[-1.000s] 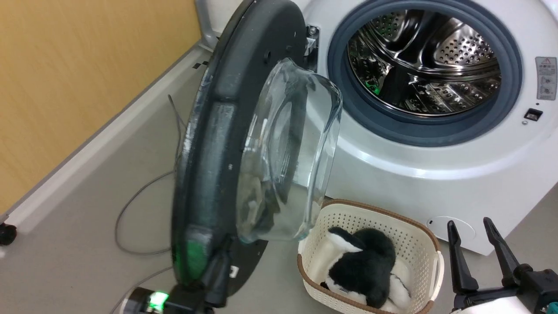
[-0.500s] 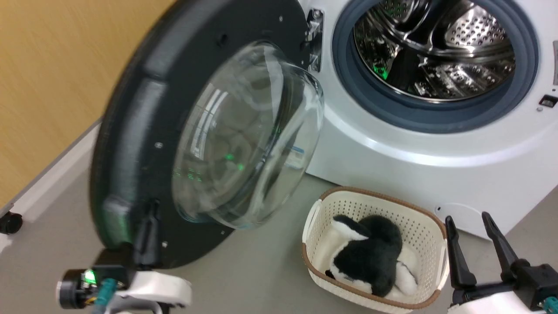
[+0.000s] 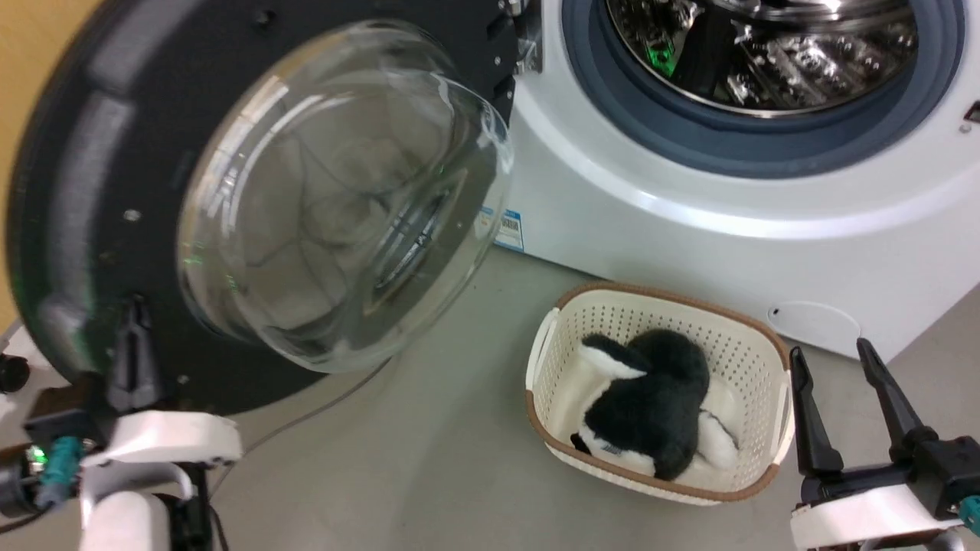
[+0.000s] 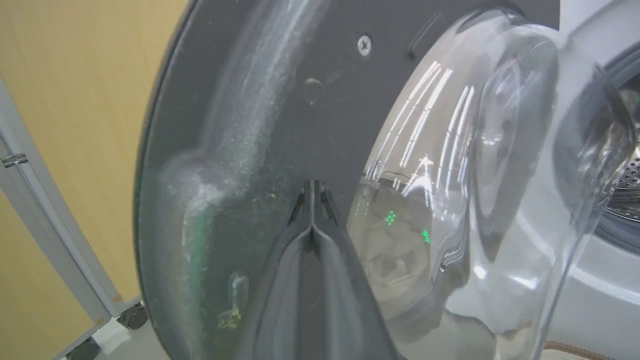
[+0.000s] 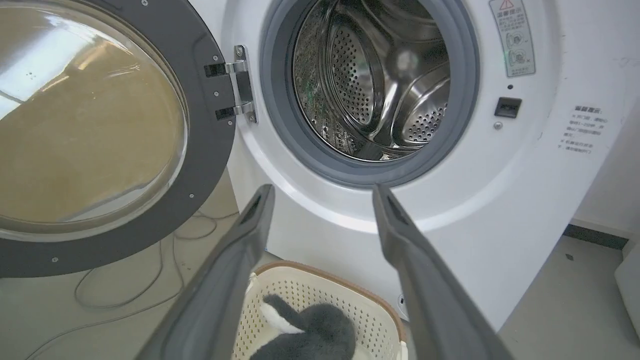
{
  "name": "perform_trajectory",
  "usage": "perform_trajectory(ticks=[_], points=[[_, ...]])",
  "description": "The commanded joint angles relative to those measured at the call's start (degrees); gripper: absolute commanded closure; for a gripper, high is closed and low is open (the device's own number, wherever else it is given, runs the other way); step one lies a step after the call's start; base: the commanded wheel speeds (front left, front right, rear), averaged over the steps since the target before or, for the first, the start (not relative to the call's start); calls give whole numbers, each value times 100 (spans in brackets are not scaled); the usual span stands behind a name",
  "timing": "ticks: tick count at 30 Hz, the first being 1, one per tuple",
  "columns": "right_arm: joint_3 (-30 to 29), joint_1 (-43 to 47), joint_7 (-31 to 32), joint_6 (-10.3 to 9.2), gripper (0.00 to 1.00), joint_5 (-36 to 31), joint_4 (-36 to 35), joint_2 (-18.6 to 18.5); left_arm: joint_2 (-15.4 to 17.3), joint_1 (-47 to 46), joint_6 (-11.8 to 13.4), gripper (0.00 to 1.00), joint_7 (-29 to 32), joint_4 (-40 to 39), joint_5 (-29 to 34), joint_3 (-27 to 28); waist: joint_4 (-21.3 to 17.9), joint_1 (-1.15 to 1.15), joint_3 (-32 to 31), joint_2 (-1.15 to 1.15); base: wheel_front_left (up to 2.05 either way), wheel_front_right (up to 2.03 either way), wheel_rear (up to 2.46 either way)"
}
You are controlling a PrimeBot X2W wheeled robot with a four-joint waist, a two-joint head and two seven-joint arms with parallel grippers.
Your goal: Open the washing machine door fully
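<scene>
Fingers pinched together on nothing, the left gripper (image 4: pixel 312 192) rests against the black rim of the wide-open washing machine door (image 3: pixel 76 191) beside its bulging glass bowl (image 3: pixel 337 199); the right gripper (image 3: pixel 831 348) gapes empty.

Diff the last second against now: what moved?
The washing machine door swung wider, from edge-on to facing the head camera, the shut left tool travelling with its inner face. Nothing grasped or released. The head camera shifted too. The right tool stayed open and idle; basket and plush toy unchanged.
</scene>
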Motion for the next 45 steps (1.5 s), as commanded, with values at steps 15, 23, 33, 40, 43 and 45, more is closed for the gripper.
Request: perform_trajectory(ticks=[15, 23, 33, 40, 43, 45], points=[[-60, -469, -25, 29, 0, -316, -143, 16, 303, -990, -302, 100, -7, 704, 26, 990, -169, 0, 772, 0, 0, 0, 0], [-78, -611, -25, 29, 0, -388, -149, 16, 638, -1508, -389, 100, -7, 1254, 93, 1314, -282, 0, 985, 0, 0, 0, 0], [-134, -714, -25, 29, 0, -437, -171, 16, 1135, -2118, -419, 100, -7, 2088, 129, 1601, -402, 0, 1156, 0, 0, 0, 0], [-149, -733, -25, 29, 0, -426, -141, 16, 1359, -2353, -473, 100, -7, 2590, 153, 1685, -457, 0, 1150, 0, 0, 0, 0], [-120, -723, -25, 29, 0, -406, -102, 16, 1444, -2351, -532, 100, -7, 2730, 220, 1646, -491, 0, 1095, 0, 0, 0, 0], [-123, -718, -25, 29, 0, -395, -98, 16, 1447, -2336, -543, 100, -7, 2726, 232, 1643, -495, 0, 1073, 0, 0, 0, 0]])
